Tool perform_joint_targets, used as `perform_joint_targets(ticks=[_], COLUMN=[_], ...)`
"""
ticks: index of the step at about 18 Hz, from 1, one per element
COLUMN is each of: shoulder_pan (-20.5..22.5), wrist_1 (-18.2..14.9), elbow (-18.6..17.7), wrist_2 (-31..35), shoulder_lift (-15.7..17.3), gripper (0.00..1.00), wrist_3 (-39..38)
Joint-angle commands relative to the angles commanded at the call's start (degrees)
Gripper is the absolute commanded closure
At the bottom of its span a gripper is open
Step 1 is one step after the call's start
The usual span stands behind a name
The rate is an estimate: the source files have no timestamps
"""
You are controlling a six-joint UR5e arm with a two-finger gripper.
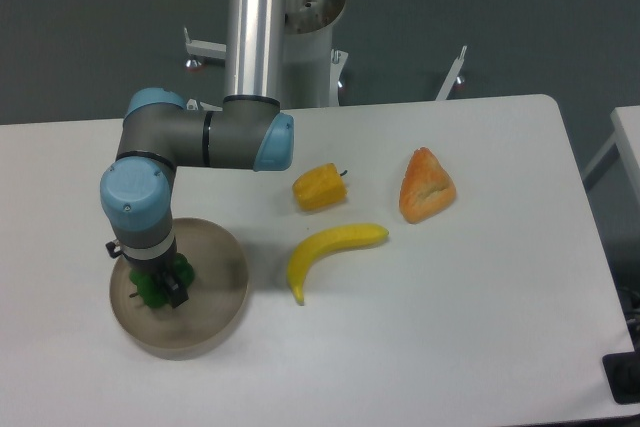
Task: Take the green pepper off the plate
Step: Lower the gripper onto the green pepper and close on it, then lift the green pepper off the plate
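The green pepper [147, 289] lies on the left part of the beige plate [215, 319], near the table's front left. My gripper [163, 281] points straight down onto the pepper, and green shows on both sides of it. One dark finger [175, 294] crosses the pepper's front. The wrist hides the rest of the fingers, so how the jaws stand is unclear.
A yellow-orange pepper [320, 188], a banana [332, 250] and an orange bread-like wedge [426, 186] lie on the white table right of the plate. The arm's column and base [290, 17] stand at the back edge.
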Motion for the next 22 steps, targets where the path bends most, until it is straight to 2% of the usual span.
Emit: perform_joint_targets(ticks=[2, 3, 6, 9, 12, 14, 18, 22], shoulder_pan=[0.0, 0.1, 1.5, 6.9, 11.0, 14.1, 20.8, 25.8], wrist_1=[0.1, 0.1, 0.1, -0.6, -1.1, -3.1, -9.7, -11.6], elbow=[0.2, 0.4, 1.2, 0.9, -0.7, -1.1, -1.1, -1.1], wrist_2=[0.1, 0.1, 0.2, 0.7, 0.7, 0.7, 0.8, 2.3], shoulder_lift=[0.5, 1.6, 5.2, 10.2, 12.6, 13.4, 15.1, 15.8], gripper=[0.86, 0.97, 0.99, 0.99, 0.99, 0.99, 0.98, 0.97], wrist_3=[0.1, 0.3, 0.9, 1.3, 2.3, 5.3, 16.9, 22.8])
